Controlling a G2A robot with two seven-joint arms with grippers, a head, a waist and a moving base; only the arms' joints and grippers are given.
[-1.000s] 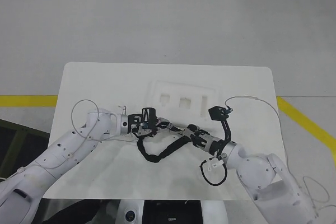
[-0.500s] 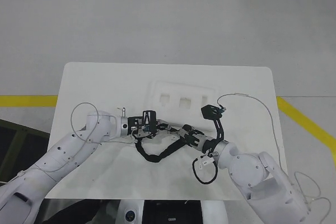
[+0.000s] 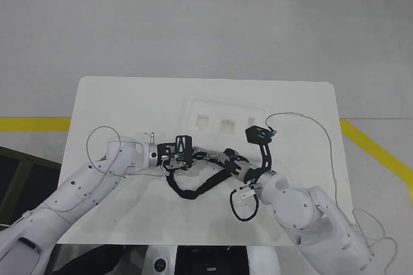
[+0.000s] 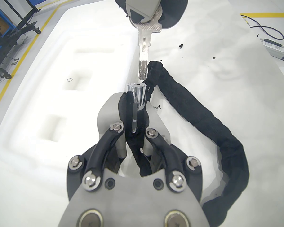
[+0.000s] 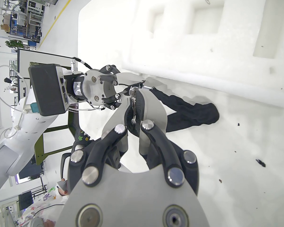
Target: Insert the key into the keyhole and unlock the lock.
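Note:
My left gripper (image 4: 134, 109) is shut on a chrome lock cylinder (image 4: 137, 90), whose keyhole end points away from the wrist. A black fabric-sleeved chain (image 4: 203, 124) runs from the lock and loops over the white table. A silver key (image 4: 144, 53) is held by its head in my shut right gripper (image 4: 146, 17), blade pointing at the cylinder. Its tip is just short of the keyhole face, slightly to one side. In the top view the left gripper (image 3: 187, 155) and right gripper (image 3: 217, 158) meet nose to nose mid-table above the chain loop (image 3: 193, 187). The right wrist view shows the key (image 5: 133, 114) edge-on.
A white foam tray (image 3: 224, 103) with rectangular recesses lies just behind the grippers. A small white box (image 4: 274, 47) with a black cable hangs from the right arm's wrist. Small black crumbs (image 4: 180, 46) dot the table.
The right arm has shifted left toward the left gripper, bringing the key close to the lock's end. The left arm has stayed where it was.

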